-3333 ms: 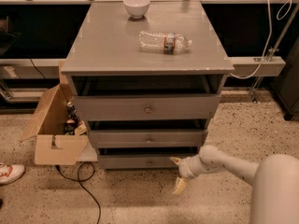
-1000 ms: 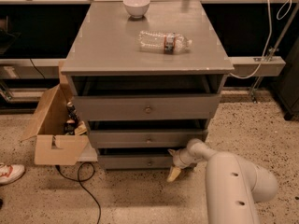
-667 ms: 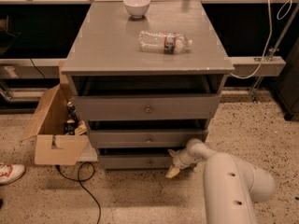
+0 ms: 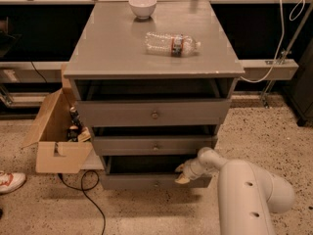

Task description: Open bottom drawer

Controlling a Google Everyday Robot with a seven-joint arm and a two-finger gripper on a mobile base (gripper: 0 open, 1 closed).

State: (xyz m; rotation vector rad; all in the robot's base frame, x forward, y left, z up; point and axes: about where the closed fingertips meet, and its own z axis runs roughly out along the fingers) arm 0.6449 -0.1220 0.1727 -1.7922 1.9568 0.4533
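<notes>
Cabinet [image 4: 122,58]: grey, three drawers stacked, fronts facing the camera.
Bottom drawer [image 4: 142,181]: lowest of the three, just above the speckled floor [image 4: 161,214]. Its flat front faces the camera, its long axis runs left to right, and a dark gap shows above its top edge.
Gripper [image 4: 181,173]: at the right part of the bottom drawer's top edge, on the end of the white arm [image 4: 244,195] that comes in from the lower right.
Jaws: partly open; cannot tell whether they have hold of the drawer front.
Top surface: white bowl [image 4: 143,6] at the back, clear plastic bottle [image 4: 172,44] lying on its side.
Left of the cabinet: open cardboard box [image 4: 58,155] holding bottles, touching the cabinet's side.
Floor: black cable [image 4: 89,198] curling by the box, a shoe [image 4: 10,181] at the far left.
</notes>
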